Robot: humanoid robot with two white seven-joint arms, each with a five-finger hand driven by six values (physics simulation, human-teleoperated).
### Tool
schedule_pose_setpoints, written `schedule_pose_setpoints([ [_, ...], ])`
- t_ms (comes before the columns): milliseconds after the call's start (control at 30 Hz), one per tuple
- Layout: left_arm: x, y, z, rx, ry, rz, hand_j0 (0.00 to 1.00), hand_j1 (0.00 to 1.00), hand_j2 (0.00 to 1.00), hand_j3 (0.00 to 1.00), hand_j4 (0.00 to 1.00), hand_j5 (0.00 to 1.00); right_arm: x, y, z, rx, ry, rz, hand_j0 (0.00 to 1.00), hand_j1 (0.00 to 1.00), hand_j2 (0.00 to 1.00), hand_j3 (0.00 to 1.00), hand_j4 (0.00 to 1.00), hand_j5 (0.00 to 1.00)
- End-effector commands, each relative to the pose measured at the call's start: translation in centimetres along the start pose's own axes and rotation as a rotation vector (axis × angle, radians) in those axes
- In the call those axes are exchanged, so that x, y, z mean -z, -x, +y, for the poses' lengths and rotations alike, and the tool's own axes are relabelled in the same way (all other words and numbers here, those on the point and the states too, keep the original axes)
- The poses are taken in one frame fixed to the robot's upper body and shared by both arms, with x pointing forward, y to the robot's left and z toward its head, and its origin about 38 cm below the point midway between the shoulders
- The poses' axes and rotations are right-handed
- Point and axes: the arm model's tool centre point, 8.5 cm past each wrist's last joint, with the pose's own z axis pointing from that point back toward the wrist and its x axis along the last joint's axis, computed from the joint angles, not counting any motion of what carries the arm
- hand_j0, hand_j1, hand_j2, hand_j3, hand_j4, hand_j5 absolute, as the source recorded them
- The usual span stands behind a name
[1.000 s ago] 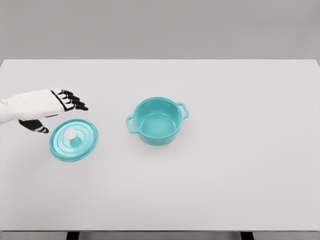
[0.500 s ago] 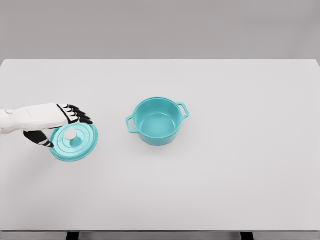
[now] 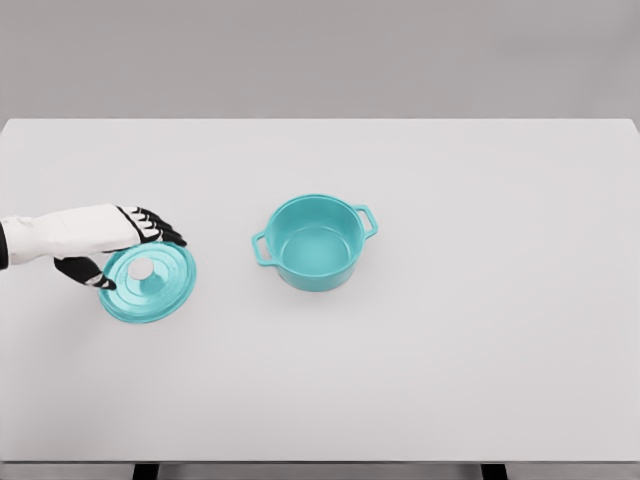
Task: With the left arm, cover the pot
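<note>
A teal pot [image 3: 315, 243] with two side handles stands uncovered near the middle of the white table [image 3: 450, 330]. Its teal lid [image 3: 148, 282] lies flat to the left, with a pale round knob [image 3: 142, 268] on top. My left hand [image 3: 128, 250] comes in from the left edge and hovers over the lid's far-left rim. Its black fingers [image 3: 160, 229] reach past the back of the lid and the thumb [image 3: 92, 272] sits at the lid's left edge. The fingers are curled over the lid's back rim and hold nothing.
The table's front edge runs along the bottom of the view, its back edge meets a grey wall. Bare white tabletop lies between the lid and the pot.
My left hand has come down and slightly toward me, from above and behind the lid to just over its left rim. Lid and pot have not moved.
</note>
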Motion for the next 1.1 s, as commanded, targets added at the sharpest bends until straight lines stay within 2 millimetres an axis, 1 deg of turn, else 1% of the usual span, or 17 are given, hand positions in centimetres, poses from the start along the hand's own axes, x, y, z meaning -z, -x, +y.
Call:
schedule_pose_setpoints([
  [0, -0.1, 0.3, -0.2, -0.009, 0.002, 0.011, 0.93, 0.93, 0.93, 0.93, 0.93, 0.93, 0.0, 0.0, 0.0, 0.000, 0.000, 0.000, 1.00, 1.00, 1.00, 1.00, 1.00, 1.00],
  [67, -0.1, 0.5, -0.2, 0.000, 0.010, 0.021, 0.87, 0.87, 0.87, 0.87, 0.87, 0.87, 0.0, 0.0, 0.0, 0.000, 0.000, 0.000, 1.00, 1.00, 1.00, 1.00, 1.00, 1.00],
  [100, 0.1, 0.5, -0.1, 0.003, 0.006, 0.019, 0.82, 0.82, 0.82, 0.82, 0.82, 0.82, 0.0, 0.0, 0.0, 0.000, 0.000, 0.000, 1.00, 1.00, 1.00, 1.00, 1.00, 1.00],
  [167, 0.0, 0.9, 0.2, 0.024, 0.012, 0.039, 0.81, 0.81, 0.81, 0.81, 0.81, 0.81, 0.0, 0.0, 0.0, 0.000, 0.000, 0.000, 1.00, 1.00, 1.00, 1.00, 1.00, 1.00],
  [200, 0.0, 0.9, 0.2, 0.025, 0.013, 0.039, 0.78, 0.78, 0.78, 0.78, 0.78, 0.78, 0.0, 0.0, 0.0, 0.000, 0.000, 0.000, 1.00, 1.00, 1.00, 1.00, 1.00, 1.00],
  [367, 0.3, 0.7, -0.1, 0.019, 0.013, 0.031, 0.78, 0.78, 0.78, 0.78, 0.78, 0.78, 0.0, 0.0, 0.0, 0.000, 0.000, 0.000, 1.00, 1.00, 1.00, 1.00, 1.00, 1.00],
  [433, 0.7, 0.4, -0.6, 0.012, 0.028, 0.018, 0.78, 0.78, 0.78, 0.78, 0.78, 0.78, 0.0, 0.0, 0.0, 0.000, 0.000, 0.000, 1.00, 1.00, 1.00, 1.00, 1.00, 1.00],
  [867, 0.5, 0.5, -0.9, 0.001, 0.029, 0.018, 0.76, 0.76, 0.76, 0.76, 0.76, 0.76, 0.0, 0.0, 0.0, 0.000, 0.000, 0.000, 1.00, 1.00, 1.00, 1.00, 1.00, 1.00],
  [933, 0.5, 0.9, -1.1, -0.009, 0.033, 0.027, 0.76, 0.76, 0.76, 0.76, 0.76, 0.76, 0.0, 0.0, 0.0, 0.000, 0.000, 0.000, 1.00, 1.00, 1.00, 1.00, 1.00, 1.00],
  [1067, 0.5, 0.9, -1.3, -0.011, 0.036, 0.028, 0.76, 0.76, 0.76, 0.76, 0.76, 0.76, 0.0, 0.0, 0.0, 0.000, 0.000, 0.000, 1.00, 1.00, 1.00, 1.00, 1.00, 1.00],
])
